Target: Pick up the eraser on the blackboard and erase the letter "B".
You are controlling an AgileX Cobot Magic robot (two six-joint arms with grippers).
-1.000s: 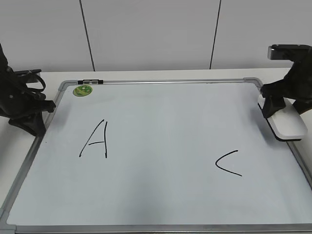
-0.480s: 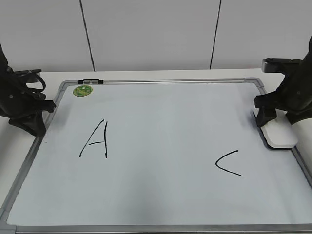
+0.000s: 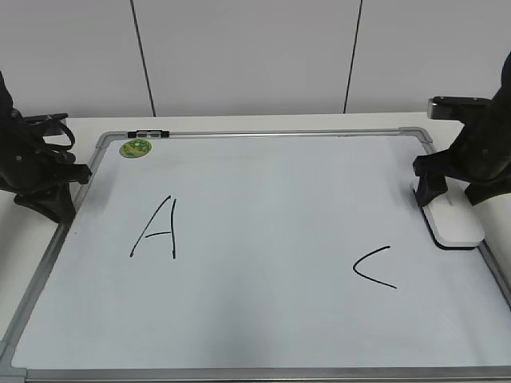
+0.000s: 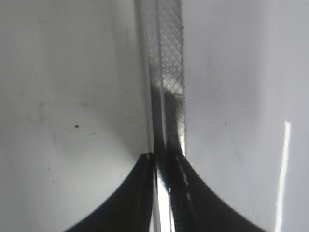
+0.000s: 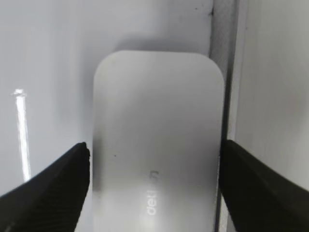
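Two grippers in view. Right gripper straddles eraser at whiteboard right edge, fingers apart, contact uncertain. Left gripper pressed together over left frame. Letters A, C remain.

I get even, bright overhead light in the exterior view, sharp, with only soft shadows on the whiteboard. Both wrist views are soft and out of focus up close: a thin glare streak runs down the right of the left one, another on the left beside the eraser.
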